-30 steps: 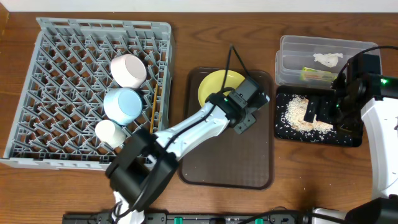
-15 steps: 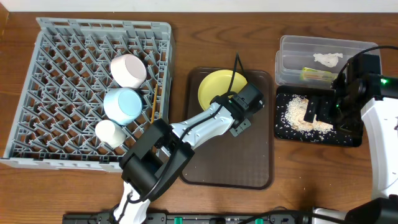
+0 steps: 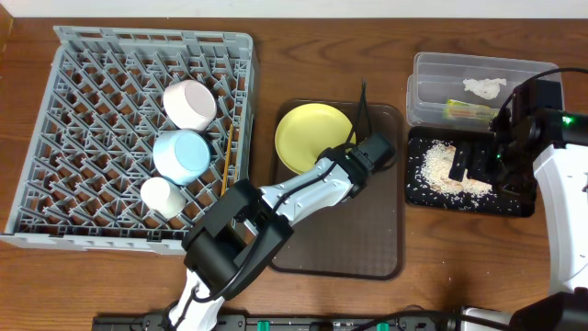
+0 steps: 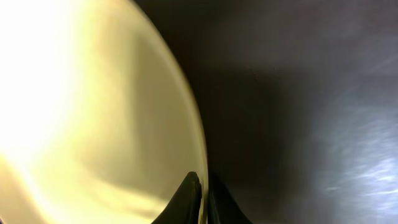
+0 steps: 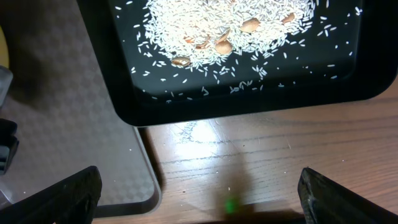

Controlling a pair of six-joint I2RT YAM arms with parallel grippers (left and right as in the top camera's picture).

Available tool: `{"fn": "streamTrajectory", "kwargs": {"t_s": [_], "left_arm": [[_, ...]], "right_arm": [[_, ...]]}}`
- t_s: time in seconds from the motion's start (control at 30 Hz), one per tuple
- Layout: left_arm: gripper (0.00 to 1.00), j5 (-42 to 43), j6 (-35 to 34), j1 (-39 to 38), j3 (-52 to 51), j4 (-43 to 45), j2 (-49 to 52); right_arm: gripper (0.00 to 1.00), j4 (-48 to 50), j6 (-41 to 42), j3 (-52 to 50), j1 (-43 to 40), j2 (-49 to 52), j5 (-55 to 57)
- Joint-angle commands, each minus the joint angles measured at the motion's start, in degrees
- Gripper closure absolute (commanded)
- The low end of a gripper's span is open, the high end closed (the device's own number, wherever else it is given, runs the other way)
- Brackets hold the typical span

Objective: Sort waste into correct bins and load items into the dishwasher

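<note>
**Plate pinched at rim; rack load pending**

Left: dish rack [image 3: 147, 37] holds white bowl [image 3: 190, 104], light blue bowl [image 3: 180, 154], small white cup [image 3: 162, 196] and chopsticks [image 3: 225, 161].

Centre: yellow plate [image 3: 308, 136] lies on the brown serving tray [image 3: 349, 239]. Left gripper [image 4: 201, 190] is clamped tight on the plate's rim, one finger on each side.

Step in hand, likely: loading the plate, the last item. Next move: lift it clear of the tray lip, carry it left, and slot it on edge between dividers.

Right: right gripper [image 3: 471, 164], wide open and empty, hangs over the black tray [image 3: 432, 198] of rice [image 3: 439, 165]. Clear tub [image 3: 427, 64] holds tissue [image 3: 483, 87] and wrapper [image 3: 470, 110].

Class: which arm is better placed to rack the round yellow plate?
Left: the left gripper is shut on the round yellow plate, beside the grey plastic dish rack; the right gripper hangs open by the shallow black tray.
</note>
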Motion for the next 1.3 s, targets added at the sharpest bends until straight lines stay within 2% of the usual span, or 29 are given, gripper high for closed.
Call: {"fn": "streamTrajectory", "kwargs": {"t_s": [0.0,0.5,0.8,0.87,1.27], "left_arm": [[0.92,-4.8,-0.1,-0.1,-0.5,-1.4,0.0],[0.93,-4.7,-0.3,-0.1,-0.4,-3.1,-13.2],[0.92,-4.2,-6.0,3.0,-0.4,-3.5,-22.8],[0.92,-2.0,-6.6,4.5,-0.4,-3.7,-24.4],[0.92,24.4,-17.8,21.7,-0.4,-3.7,-32.4]], "right_arm": [[0.02,-0.1,0.2,1.0,-0.2,-1.0,0.3],[0.01,-0.1,0.2,1.0,-0.2,-1.0,0.3],[0.01,-0.1,0.2,1.0,-0.2,-1.0,0.3],[0.01,-0.2,0.2,1.0,-0.2,-1.0,0.4],[0.02,-0.4,0.2,1.0,-0.2,-1.0,0.4]]}}
